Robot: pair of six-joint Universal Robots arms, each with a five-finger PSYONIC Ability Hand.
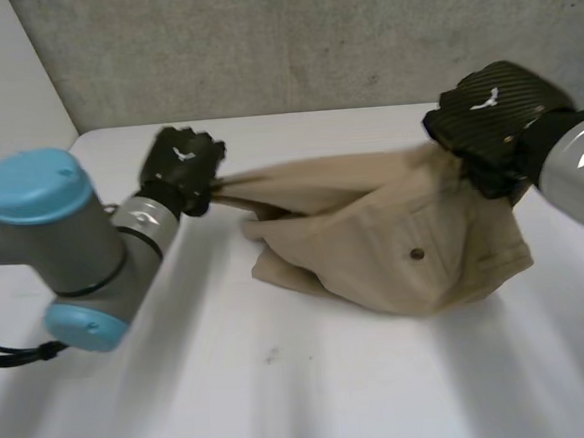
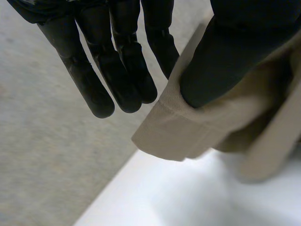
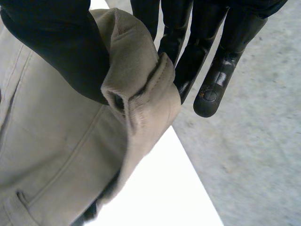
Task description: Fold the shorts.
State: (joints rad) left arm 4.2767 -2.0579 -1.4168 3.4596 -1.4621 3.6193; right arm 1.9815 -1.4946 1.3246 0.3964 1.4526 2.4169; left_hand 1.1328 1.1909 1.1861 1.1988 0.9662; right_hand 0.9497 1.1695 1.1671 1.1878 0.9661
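Note:
The beige shorts (image 1: 404,241) hang stretched between my two hands above the white table (image 1: 283,380), their lower part clear of it. My left hand (image 1: 181,172) holds the shorts' left end; at the left wrist its thumb (image 2: 221,61) pinches a hemmed corner of the shorts (image 2: 188,136) against the fingers (image 2: 113,70), which stay straight. My right hand (image 1: 496,120) holds the right end. In the right wrist view its thumb (image 3: 61,52) presses a thick seamed corner of the shorts (image 3: 70,150) against the fingers (image 3: 207,56). A dark button shows on the cloth's front.
A grey wall (image 1: 309,37) rises right behind the table's back edge, close to both hands. Bare tabletop lies in front of the shorts and on either side.

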